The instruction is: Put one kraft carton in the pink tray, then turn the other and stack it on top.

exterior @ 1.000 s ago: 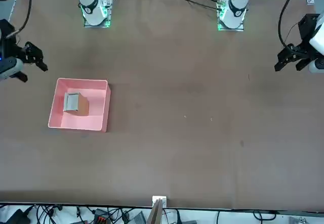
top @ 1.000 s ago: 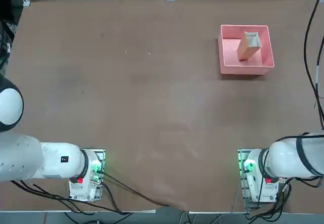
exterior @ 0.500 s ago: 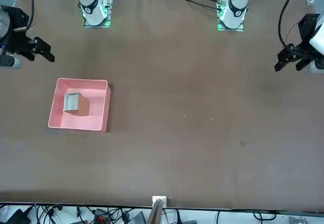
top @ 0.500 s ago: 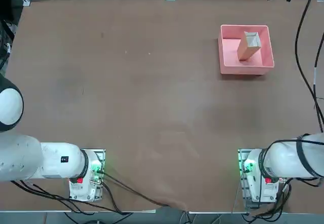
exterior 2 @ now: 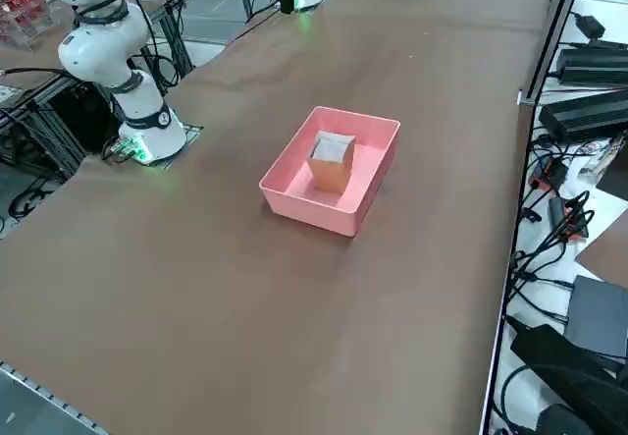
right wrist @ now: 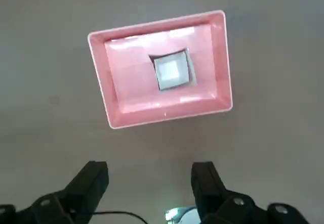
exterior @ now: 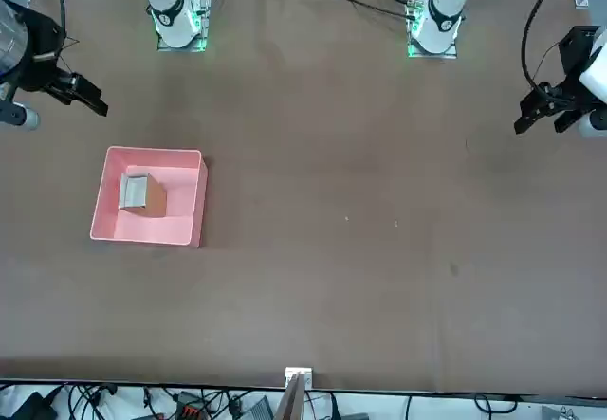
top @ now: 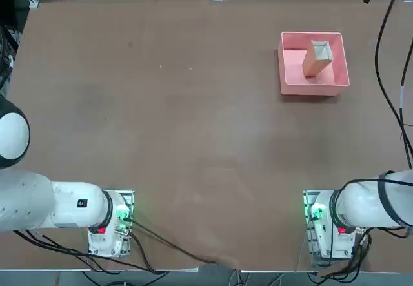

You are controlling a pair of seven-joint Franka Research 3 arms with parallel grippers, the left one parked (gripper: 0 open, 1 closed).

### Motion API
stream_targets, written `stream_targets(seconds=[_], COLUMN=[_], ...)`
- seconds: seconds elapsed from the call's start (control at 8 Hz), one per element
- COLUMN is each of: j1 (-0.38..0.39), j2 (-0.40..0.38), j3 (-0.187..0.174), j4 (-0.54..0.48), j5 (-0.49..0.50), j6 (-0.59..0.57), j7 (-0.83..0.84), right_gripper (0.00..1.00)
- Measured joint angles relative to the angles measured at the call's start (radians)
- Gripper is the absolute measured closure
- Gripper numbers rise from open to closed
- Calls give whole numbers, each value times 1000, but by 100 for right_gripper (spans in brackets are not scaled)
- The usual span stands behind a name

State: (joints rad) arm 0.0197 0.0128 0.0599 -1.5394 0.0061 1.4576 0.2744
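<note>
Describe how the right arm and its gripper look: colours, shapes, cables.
The right arm is glossy white with rounded links and black bands at the joints. Its base glows green with a red spot, and black cables trail off it. The right gripper is black, with two blocky matte fingers.

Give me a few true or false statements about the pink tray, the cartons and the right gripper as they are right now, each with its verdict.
1. Cartons stand inside the pink tray. True: the kraft cartons form one upright stack there.
2. The right gripper is shut on a carton. False: it is open and empty, high above the table.
3. A carton lies on the bare table. False: none shows outside the tray.
4. The stack touches no tray wall in the right wrist view. True.
</note>
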Motion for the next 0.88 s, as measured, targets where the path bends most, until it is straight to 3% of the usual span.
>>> stream_targets(seconds=[0.5,0.88], j1=[-1,-5], j2=[-68,-87], j3=[-2,-39], j4=[-18,-35], j5=[0,0], j6=[6,6], j7=[-136,-205], right_gripper=[0,0])
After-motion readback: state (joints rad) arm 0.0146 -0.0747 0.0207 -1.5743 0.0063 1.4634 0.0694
